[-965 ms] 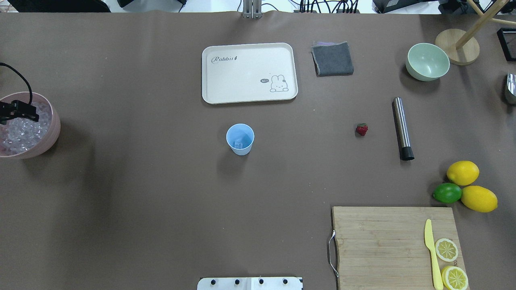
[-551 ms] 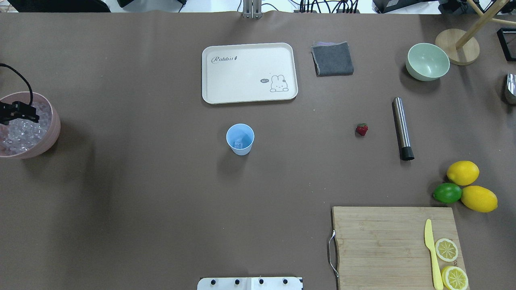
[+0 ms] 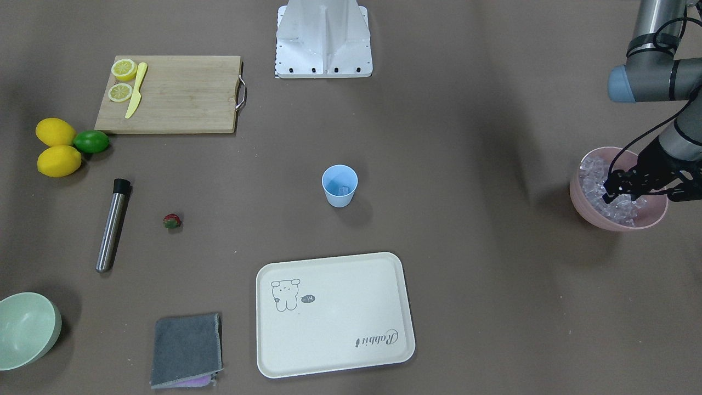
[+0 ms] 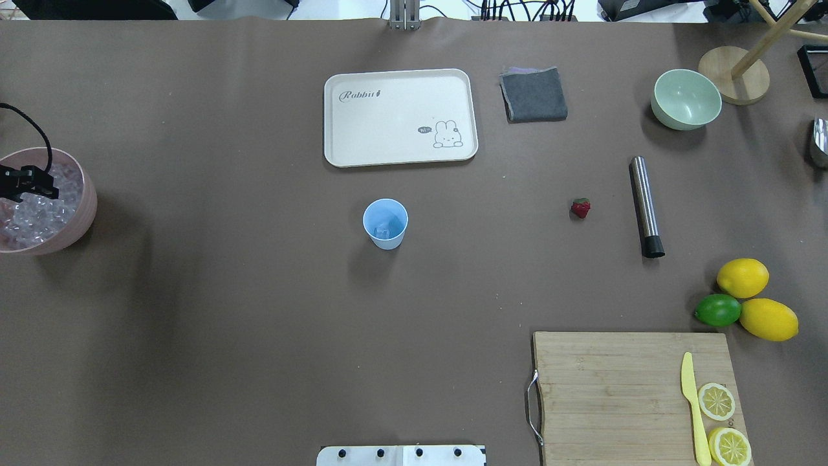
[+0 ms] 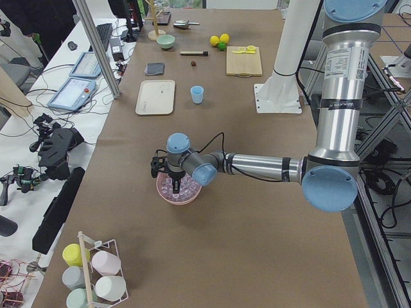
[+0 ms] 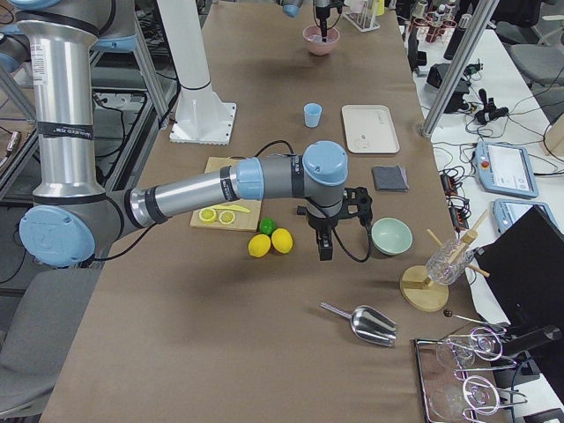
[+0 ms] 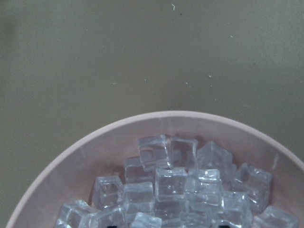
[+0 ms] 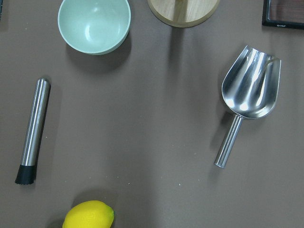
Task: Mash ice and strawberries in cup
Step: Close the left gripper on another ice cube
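The light-blue cup [image 4: 385, 223] stands upright mid-table with one piece of ice [image 4: 383, 230] inside. A small red strawberry [image 4: 581, 208] lies on the table to its right. More ice [image 7: 171, 183] fills the pink bowl [image 4: 87, 194] at the table's left edge. My left gripper [image 3: 607, 196] reaches down into that bowl, just over the cubes. Its fingertips barely show at the bottom of the left wrist view, still apart; it is partly open and closing. My right gripper [image 6: 324, 254] hangs above the table near the lemons, seen only from the side; I cannot tell its state.
A steel muddler [image 4: 645, 206] lies right of the strawberry. A pale green bowl [image 4: 686, 98], grey cloth [image 4: 533, 95] and cream tray [image 4: 400, 116] sit along the far side. Lemons and a lime [image 4: 718, 310] lie by the cutting board [image 4: 621, 388]. A metal scoop [image 8: 249, 97] lies at the far right.
My left gripper has started closing over the ice in the pink bowl. Everything else on the table stayed in place.
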Controlling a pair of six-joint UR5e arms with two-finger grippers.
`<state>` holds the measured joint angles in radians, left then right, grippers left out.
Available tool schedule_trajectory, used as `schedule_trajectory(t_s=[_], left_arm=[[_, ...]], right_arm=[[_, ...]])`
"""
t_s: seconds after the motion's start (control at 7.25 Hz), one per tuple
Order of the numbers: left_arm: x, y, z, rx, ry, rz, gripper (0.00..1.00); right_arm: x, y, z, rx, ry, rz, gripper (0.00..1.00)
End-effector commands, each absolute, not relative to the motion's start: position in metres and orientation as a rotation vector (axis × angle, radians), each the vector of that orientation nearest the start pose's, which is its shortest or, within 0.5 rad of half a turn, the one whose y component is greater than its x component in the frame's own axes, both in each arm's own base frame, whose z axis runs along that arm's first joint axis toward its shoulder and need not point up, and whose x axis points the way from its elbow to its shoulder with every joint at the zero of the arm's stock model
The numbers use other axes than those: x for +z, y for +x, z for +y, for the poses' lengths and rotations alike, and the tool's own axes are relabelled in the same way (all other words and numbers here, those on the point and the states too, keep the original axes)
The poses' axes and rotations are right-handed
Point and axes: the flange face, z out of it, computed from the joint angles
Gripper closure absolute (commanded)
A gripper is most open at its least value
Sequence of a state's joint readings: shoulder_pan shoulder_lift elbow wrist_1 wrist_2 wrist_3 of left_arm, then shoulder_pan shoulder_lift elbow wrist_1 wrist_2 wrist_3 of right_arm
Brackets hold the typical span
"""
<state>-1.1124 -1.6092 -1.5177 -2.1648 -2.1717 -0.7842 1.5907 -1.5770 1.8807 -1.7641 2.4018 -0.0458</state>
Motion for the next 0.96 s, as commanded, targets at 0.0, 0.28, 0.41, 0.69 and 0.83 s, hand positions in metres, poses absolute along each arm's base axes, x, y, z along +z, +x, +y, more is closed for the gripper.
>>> schedule_trajectory(t_s=[0.0, 0.28, 0.41, 0.69, 0.83], left_arm=[[0.602, 0.169, -0.515, -0.131, 0.123, 0.808, 0.7], [0.6, 0.171, -0.512, -0.113, 0.09, 0.849, 0.93], [0.599, 0.171, -0.511, -0.112, 0.088, 0.854, 0.96], [0.582, 0.162, -0.509, -0.113, 0.114, 0.867, 1.0], [0.58, 0.154, -0.505, -0.122, 0.121, 0.868, 1.0]], right_arm=[[0.525, 0.069, -0.477, -0.07, 0.132, -0.825, 0.0], [0.525, 0.069, -0.477, -0.07, 0.134, -0.825, 0.0], [0.524, 0.069, -0.477, -0.07, 0.134, -0.827, 0.0], [0.525, 0.069, -0.477, -0.069, 0.131, -0.827, 0.0], [0.525, 0.069, -0.477, -0.07, 0.132, -0.827, 0.0]])
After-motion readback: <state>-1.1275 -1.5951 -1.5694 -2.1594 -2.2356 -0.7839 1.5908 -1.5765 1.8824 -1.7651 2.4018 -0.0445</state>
